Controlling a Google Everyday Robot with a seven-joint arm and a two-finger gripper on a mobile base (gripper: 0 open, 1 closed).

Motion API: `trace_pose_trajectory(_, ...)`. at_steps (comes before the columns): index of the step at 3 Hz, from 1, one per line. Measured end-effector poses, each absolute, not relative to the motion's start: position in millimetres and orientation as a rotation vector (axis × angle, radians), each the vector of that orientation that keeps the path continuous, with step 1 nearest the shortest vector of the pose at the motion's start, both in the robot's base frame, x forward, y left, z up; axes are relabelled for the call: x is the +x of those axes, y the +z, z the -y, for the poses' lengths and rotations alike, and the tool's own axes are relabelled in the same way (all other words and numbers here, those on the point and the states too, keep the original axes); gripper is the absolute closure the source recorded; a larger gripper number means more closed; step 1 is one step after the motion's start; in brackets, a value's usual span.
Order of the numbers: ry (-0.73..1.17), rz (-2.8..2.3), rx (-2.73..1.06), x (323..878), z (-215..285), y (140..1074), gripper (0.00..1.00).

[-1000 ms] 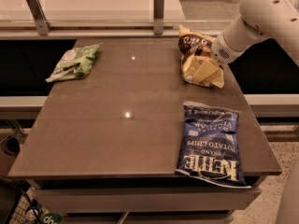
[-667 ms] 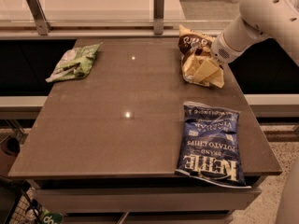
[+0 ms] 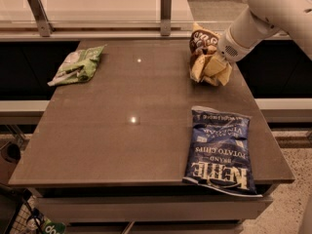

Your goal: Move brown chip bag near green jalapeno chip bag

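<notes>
Camera view: the only view there was, looking down over the desk from its near edge.
Desk [image 3: 122,145]: a dark brown, glossy top with two small glints of ceiling light on it.
Arm [image 3: 275,6]: a thick white arm came in from the upper right corner and sloped down towards the far right part of the desk.
End effector [image 3: 218,61]: it sat at the arm's tip, low over the far right of the desk, pressed into the right side of the brown chip bag and closed narrowly on a bunch of its folds.
Brown chip bag [image 3: 204,40]: it was at the far right of the desk, crumpled and standing half upright, its dark brown top band uppermost and its tan-yellow body gathered below against the end effector.
Green jalapeno chip bag [image 3: 78,66]: it lay flat at the far left of the desk, close to the left edge, well apart from the brown chip bag, with about half the width of the top between them.
Blue Kettle potato chips bag [image 3: 219,152]: it lay flat at the near right, its lettering upside down to me and its lower end hanging slightly over the front edge.
Metal posts [image 3: 165,12]: two uprights stood behind the desk's far edge, on a pale ledge.
</notes>
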State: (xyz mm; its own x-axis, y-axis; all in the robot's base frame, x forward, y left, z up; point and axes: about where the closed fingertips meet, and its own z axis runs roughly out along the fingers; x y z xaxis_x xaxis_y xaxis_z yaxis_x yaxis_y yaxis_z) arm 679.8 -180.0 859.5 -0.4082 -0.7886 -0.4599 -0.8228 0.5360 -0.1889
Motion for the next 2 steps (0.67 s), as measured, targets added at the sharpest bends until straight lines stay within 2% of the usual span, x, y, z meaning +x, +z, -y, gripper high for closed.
trace_pose_trajectory(2,0.121,-2.196,-1.275,641.2,162.0,899.0,1.00)
